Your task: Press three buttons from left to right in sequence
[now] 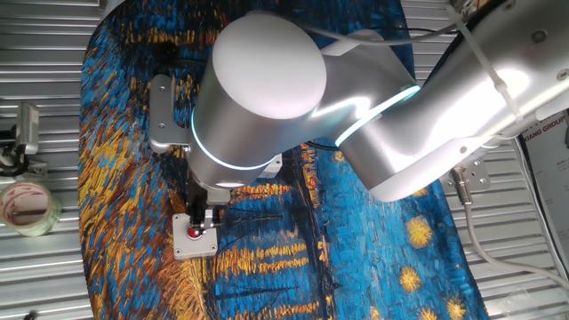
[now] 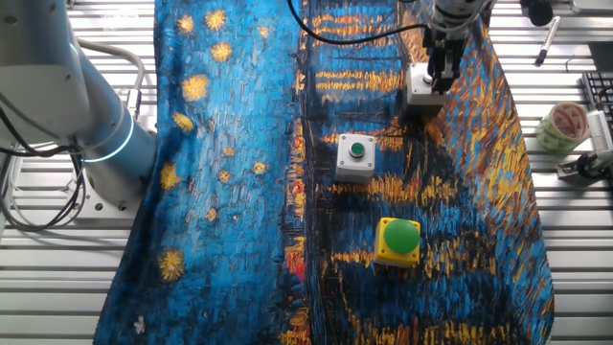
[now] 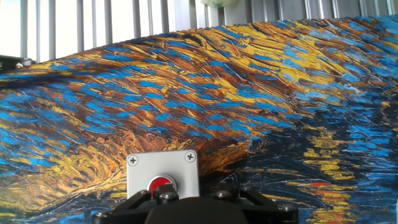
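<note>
Three button boxes lie in a row on the painted cloth. The yellow box with the big green dome is nearest in the other fixed view. The grey-white box with the small green button is in the middle. The grey-white box with the red button is at the far end. My gripper hangs right over the red button box, fingers pointing down at it. The hand view shows that box with its red button just ahead of the hand's dark body. I cannot see a gap or contact between the fingertips.
A roll of tape lies off the cloth on the slatted metal table, also in the other fixed view. A metal clamp sits beside it. The arm's base stands left of the cloth. Cables run near the far edge.
</note>
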### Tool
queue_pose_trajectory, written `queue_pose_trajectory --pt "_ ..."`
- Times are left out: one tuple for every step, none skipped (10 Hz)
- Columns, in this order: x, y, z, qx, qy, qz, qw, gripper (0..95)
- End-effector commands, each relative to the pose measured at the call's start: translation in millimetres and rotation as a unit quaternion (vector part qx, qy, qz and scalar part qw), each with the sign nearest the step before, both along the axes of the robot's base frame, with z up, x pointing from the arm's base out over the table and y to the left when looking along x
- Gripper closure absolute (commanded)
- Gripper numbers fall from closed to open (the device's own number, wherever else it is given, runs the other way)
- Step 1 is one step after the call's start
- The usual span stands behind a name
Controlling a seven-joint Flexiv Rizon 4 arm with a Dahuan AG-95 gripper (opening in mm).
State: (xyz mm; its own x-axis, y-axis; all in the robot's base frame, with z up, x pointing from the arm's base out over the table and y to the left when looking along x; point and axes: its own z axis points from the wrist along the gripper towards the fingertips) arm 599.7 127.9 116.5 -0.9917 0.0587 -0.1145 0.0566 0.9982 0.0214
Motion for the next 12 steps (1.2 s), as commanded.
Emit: queue_pose_trajectory --pt "0.9 0.6 -2.5 -0.001 -0.003 -0.001 1.0000 57.0" --pt "1.2 0.9 -3.4 -0.002 -0.003 -0.001 1.0000 57.0" --pt "1.5 1.0 -4.2 -0.002 -0.004 0.000 1.0000 57.0" --pt "1.9 1.2 -4.7 -0.001 -0.004 0.000 1.0000 57.0" --pt "2.7 1.7 -5.9 -0.001 -0.004 -0.001 1.0000 57.0" --pt "2.9 1.8 -6.5 -0.002 -0.004 -0.001 1.0000 57.0" --pt "3.7 2.2 -8.3 -0.002 -0.004 -0.001 1.0000 57.0" --pt "4.1 2.3 -9.6 -0.002 -0.005 -0.001 1.0000 57.0" --pt "4.6 2.7 -10.0 -0.001 -0.005 -0.001 1.0000 57.0" --pt "5.4 3.6 -10.1 -0.003 -0.004 -0.003 1.0000 57.0" --pt "6.1 4.3 -10.1 -0.002 -0.004 -0.004 1.0000 57.0" --pt "7.3 5.7 -9.8 -0.003 -0.004 -0.008 1.0000 57.0"
